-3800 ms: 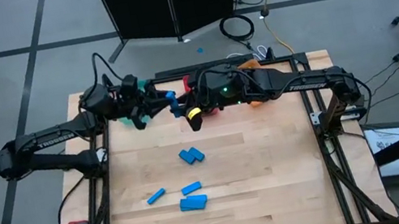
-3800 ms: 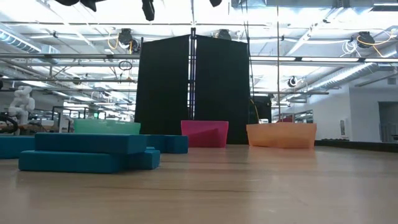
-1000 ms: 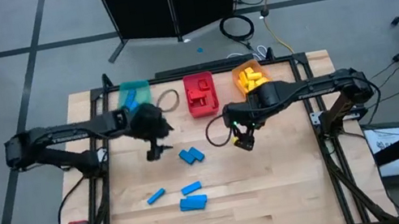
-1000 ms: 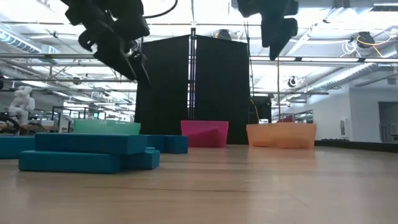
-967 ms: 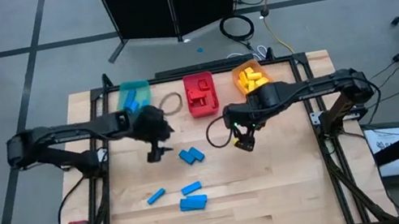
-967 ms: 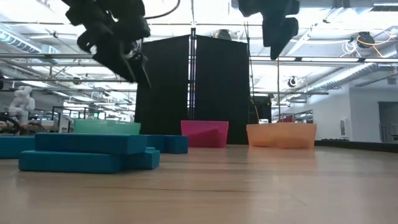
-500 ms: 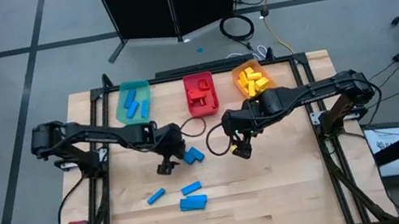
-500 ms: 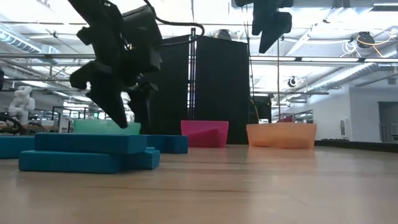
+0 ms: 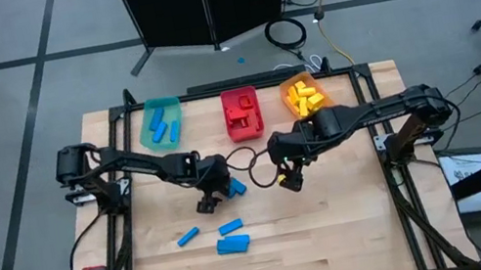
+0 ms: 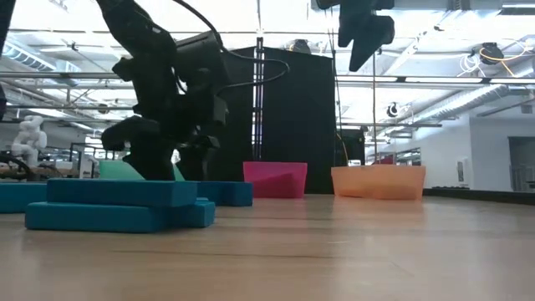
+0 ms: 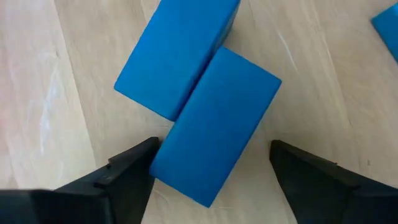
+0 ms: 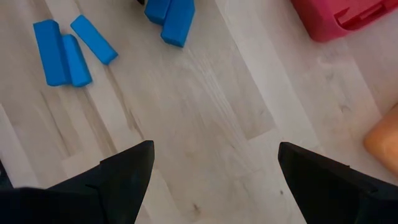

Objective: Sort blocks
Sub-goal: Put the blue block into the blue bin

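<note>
Two blue blocks (image 9: 234, 188) lie flat on the table, side by side, near its middle. My left gripper (image 9: 206, 203) has come down over them, open. In the left wrist view its fingers (image 11: 127, 171) stand on either side of the nearer block (image 11: 214, 127), whose long side lies against the other block (image 11: 177, 53). Four more blue blocks (image 9: 229, 236) lie flat toward the near edge. My right gripper (image 9: 291, 182) hangs open and high above the table (image 12: 211, 168), holding nothing.
Along the far edge stand a teal bin (image 9: 162, 122) with blue blocks, a red bin (image 9: 241, 113) with red ones and an orange bin (image 9: 303, 94) with yellow ones. Bare wood lies to the right and along the near edge.
My left gripper has come down and gone toward the table's near edge, from above the table to just over the pair of blue blocks, tipping further down. The blocks have not moved.
</note>
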You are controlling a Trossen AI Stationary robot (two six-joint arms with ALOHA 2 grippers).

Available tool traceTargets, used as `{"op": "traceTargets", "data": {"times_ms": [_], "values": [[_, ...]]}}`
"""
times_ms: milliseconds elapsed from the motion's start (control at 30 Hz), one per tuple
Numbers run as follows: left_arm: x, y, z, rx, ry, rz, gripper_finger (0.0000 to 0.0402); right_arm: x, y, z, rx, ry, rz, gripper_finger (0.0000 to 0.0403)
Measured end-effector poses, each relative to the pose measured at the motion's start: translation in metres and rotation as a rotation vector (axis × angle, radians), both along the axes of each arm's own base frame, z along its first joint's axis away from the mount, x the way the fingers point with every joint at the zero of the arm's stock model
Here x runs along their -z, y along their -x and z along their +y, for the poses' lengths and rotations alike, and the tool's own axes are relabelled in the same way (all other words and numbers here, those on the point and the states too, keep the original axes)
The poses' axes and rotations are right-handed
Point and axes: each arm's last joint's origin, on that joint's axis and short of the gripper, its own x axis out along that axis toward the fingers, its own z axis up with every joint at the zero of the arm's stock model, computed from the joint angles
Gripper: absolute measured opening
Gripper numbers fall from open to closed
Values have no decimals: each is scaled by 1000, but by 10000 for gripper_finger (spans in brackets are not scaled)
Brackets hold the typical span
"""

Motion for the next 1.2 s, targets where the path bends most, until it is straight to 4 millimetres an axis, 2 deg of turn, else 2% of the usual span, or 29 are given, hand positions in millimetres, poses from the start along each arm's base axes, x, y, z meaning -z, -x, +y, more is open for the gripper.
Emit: {"op": "traceTargets", "data": {"times_ms": [200,467,700,900,1067,1200], "values": [[-4,0,0,-23,9,-18,249,0,0,4,-11,0,0,338],[-5,-1,1,-30,-2,-39,140,0,0,3,-9,5,-3,338],[-5,-1,1,-53,7,-35,139,0,0,3,-10,5,-4,338],[-14,4,1,-138,14,-37,139,0,1,3,-13,6,0,338],[-42,9,4,-229,-4,-139,139,0,1,3,-23,10,2,338],[-72,21,17,-404,-133,-243,139,0,1,3,-37,15,3,338]]}}
